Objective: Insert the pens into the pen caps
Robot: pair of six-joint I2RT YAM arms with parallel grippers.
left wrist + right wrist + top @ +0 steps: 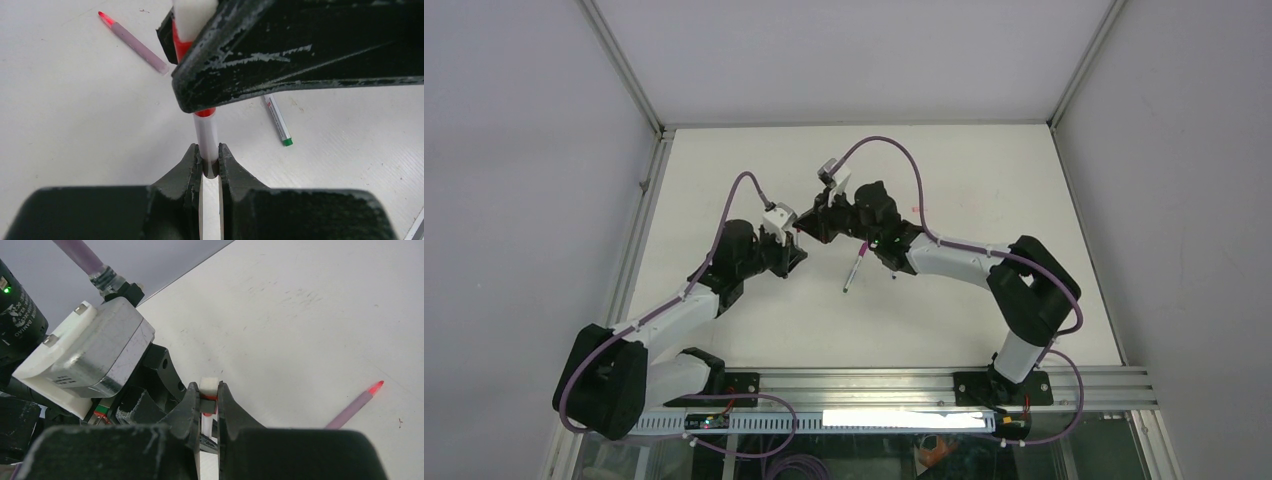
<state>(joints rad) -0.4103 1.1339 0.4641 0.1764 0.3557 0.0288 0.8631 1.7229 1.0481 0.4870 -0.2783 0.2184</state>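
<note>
Left wrist: left gripper (210, 161) clamped on white pen (207, 135), right gripper (208, 392) clamped on red cap (181, 47); tilt between them risks jamming or slipping.

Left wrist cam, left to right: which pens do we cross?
pinkish pen with red tip → white pen clamped in the left gripper → green-tipped pen
</note>
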